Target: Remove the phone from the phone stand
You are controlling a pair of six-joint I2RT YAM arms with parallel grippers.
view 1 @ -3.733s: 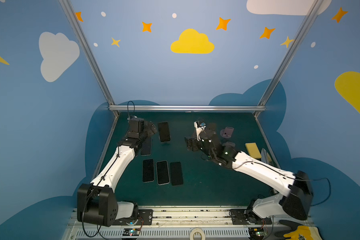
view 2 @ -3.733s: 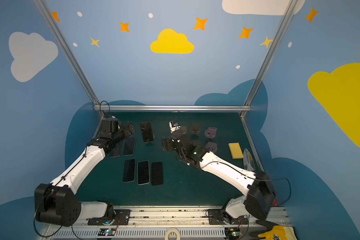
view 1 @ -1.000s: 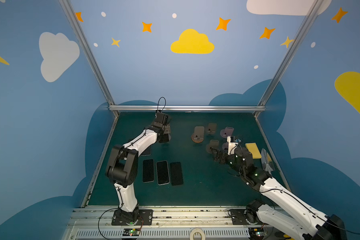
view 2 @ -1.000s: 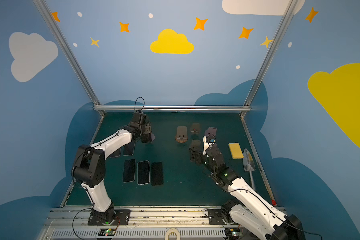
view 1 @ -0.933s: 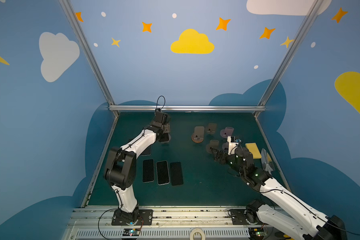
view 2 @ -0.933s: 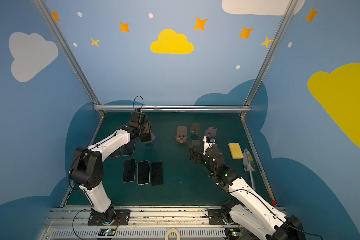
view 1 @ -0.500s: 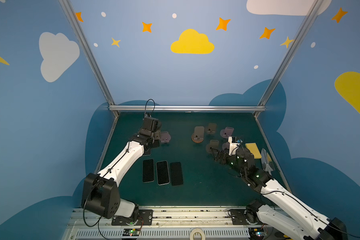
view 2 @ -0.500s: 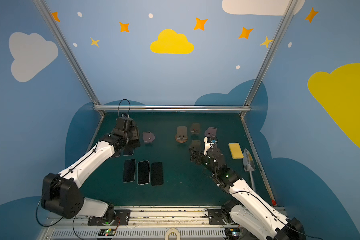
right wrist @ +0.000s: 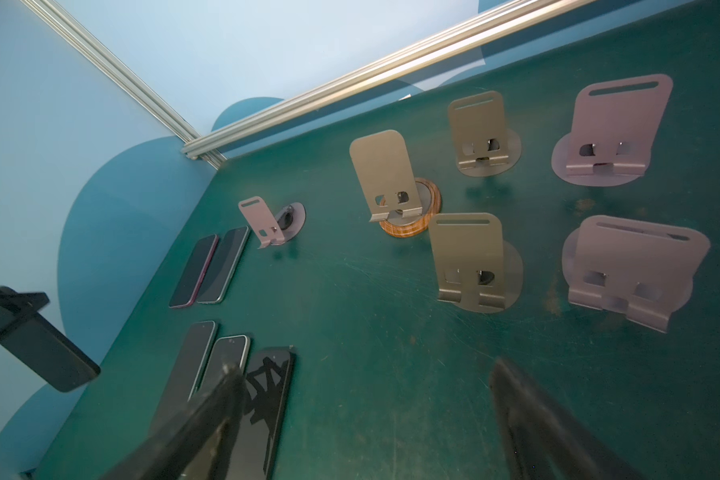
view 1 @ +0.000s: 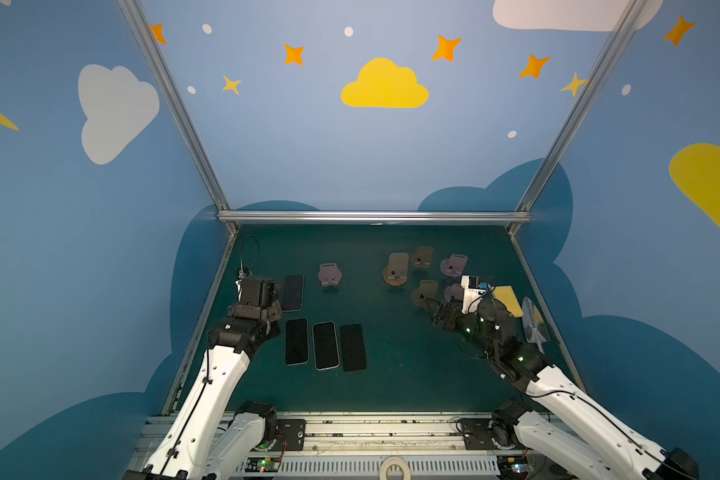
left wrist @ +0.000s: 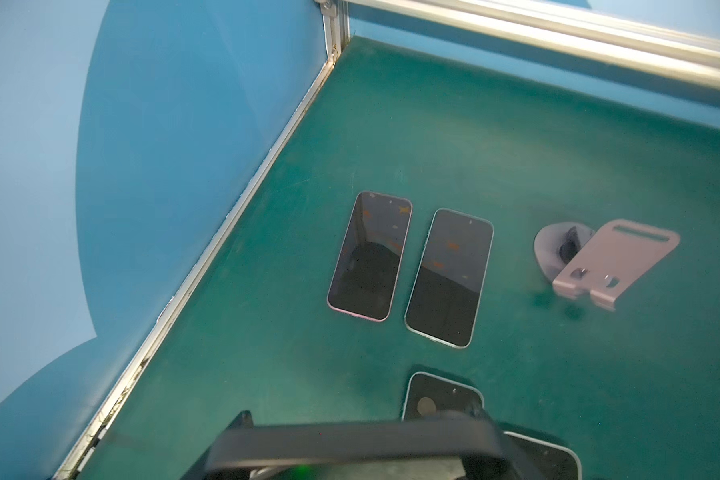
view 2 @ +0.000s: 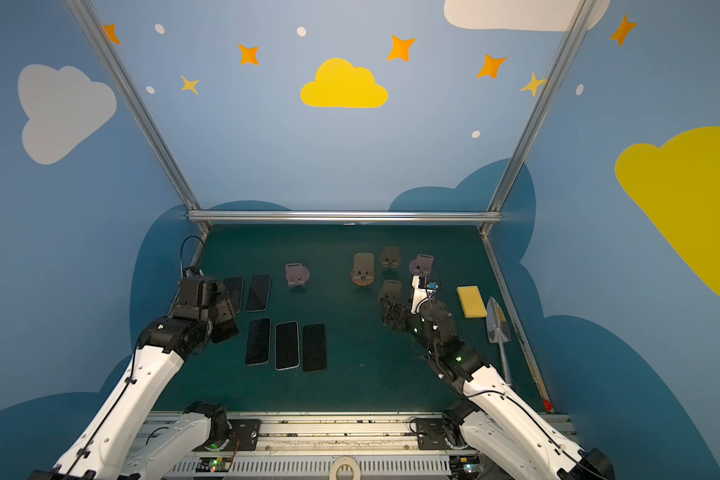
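Bare green table (view 2: 362,374) lies open ahead of the wide-spread, empty right jaws, while the left jaws, beside its edge, pinch a black phone (right wrist: 55,357).

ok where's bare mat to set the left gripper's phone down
Bare mat between the row of three phones and the right gripper, and the strip along the back rail. Crowded: the stand cluster back right, the two phones by the left wall.
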